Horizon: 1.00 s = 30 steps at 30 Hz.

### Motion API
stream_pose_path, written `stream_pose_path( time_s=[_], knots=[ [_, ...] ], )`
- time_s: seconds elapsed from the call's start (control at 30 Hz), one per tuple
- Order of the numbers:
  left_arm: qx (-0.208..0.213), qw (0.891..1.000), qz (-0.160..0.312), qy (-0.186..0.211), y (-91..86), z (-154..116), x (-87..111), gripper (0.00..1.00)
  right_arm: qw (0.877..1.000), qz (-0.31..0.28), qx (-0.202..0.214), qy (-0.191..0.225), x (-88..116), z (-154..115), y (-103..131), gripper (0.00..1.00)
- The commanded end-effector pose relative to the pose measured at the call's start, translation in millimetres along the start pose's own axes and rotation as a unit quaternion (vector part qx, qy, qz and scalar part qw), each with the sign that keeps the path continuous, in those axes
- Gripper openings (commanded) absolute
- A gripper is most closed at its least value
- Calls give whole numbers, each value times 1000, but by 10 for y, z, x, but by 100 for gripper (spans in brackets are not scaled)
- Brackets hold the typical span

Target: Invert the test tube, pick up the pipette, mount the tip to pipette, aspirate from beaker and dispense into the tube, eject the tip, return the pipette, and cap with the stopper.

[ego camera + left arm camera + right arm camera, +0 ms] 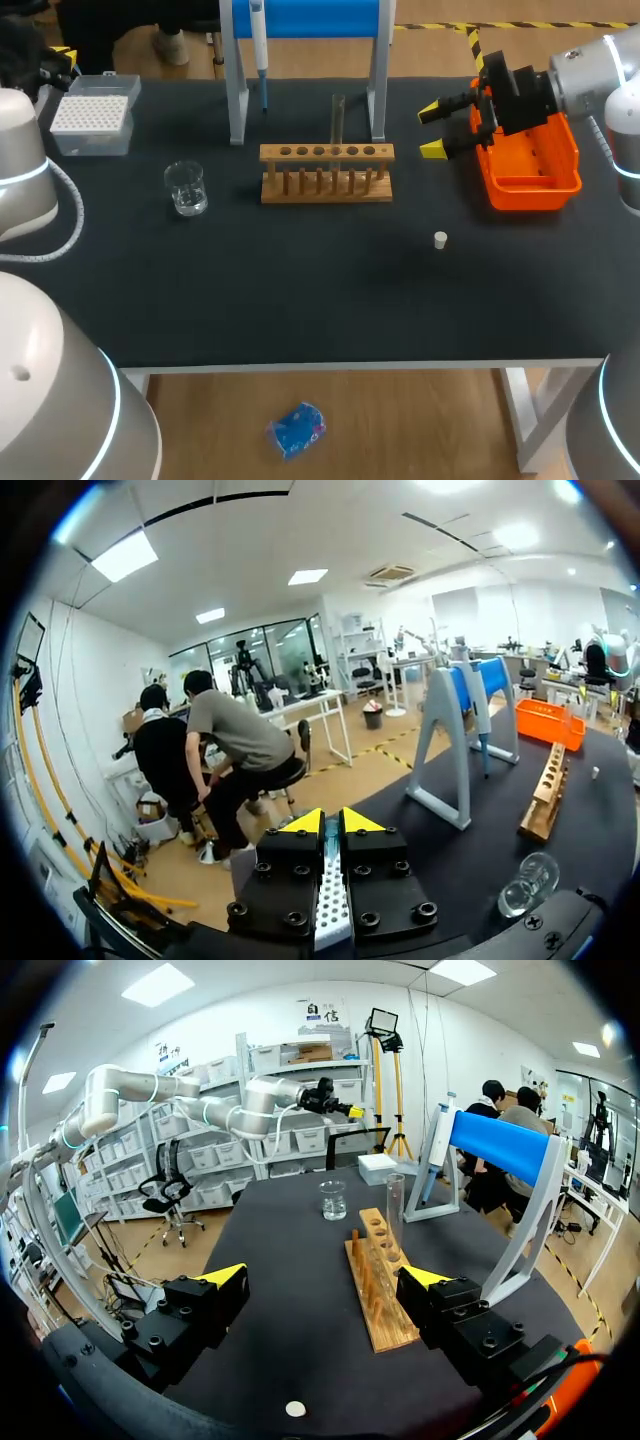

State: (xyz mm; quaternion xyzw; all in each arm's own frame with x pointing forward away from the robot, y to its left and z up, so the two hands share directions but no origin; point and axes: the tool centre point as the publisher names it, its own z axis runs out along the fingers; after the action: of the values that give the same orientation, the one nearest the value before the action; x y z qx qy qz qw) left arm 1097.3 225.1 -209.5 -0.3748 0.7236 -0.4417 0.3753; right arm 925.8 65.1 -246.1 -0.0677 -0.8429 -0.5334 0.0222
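Currently the right tool [432,130] is hovering over the far right part of the worktop [300,290], just beside the orange bin [530,165], with its yellow-tipped fingers standing wide apart and gripping nothing. In the right wrist view the wooden rack [380,1280] is lying ahead of this tool, closer to one of its fingers than to the other.

The test tube [338,120] is standing upright in the rack, in the fourth hole counted from the robot's left. The pipette [259,45] is hanging on the blue-topped stand [305,60] behind the rack, tip end pointing down. The glass beaker [186,188] is sitting on the worktop to the left of the rack, apart from it. The white stopper [440,239] is lying alone on the worktop, nearer the front edge than the rack and to its right. The tip box [92,125] is resting at the far left corner.

Over there the left tool [331,823] is hanging just above the tip box; its fingers are drawn narrow, only a thin slit showing between them, and they are holding nothing. Through that slit the white grid of the tip box is showing. From the left wrist view the beaker is sitting off to one side of this tool, with the rack beyond it.
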Motion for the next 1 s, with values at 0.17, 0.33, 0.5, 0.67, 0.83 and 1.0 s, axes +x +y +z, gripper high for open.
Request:
stream_pose_path(
  time_s=[0.17,0.33,0.5,0.67,0.83,1.0],
  knots=[
    [32,993,83,74,-238,-213,195,0,1000,0,1,0,3,-3,-1,100],
    [23,983,133,123,-360,-352,354,0,1000,0,1,0,3,-3,-1,100],
    [27,966,178,187,-511,-442,580,0,1000,0,1,0,3,-3,-1,100],
    [25,955,193,225,-574,-467,708,0,1000,0,1,0,3,-3,-1,100],
    [25,955,193,225,-574,-467,708,0,1000,0,1,0,3,-3,-1,100],
    [25,955,193,225,-574,-467,708,0,1000,0,1,0,3,-3,-1,100]
  ],
)
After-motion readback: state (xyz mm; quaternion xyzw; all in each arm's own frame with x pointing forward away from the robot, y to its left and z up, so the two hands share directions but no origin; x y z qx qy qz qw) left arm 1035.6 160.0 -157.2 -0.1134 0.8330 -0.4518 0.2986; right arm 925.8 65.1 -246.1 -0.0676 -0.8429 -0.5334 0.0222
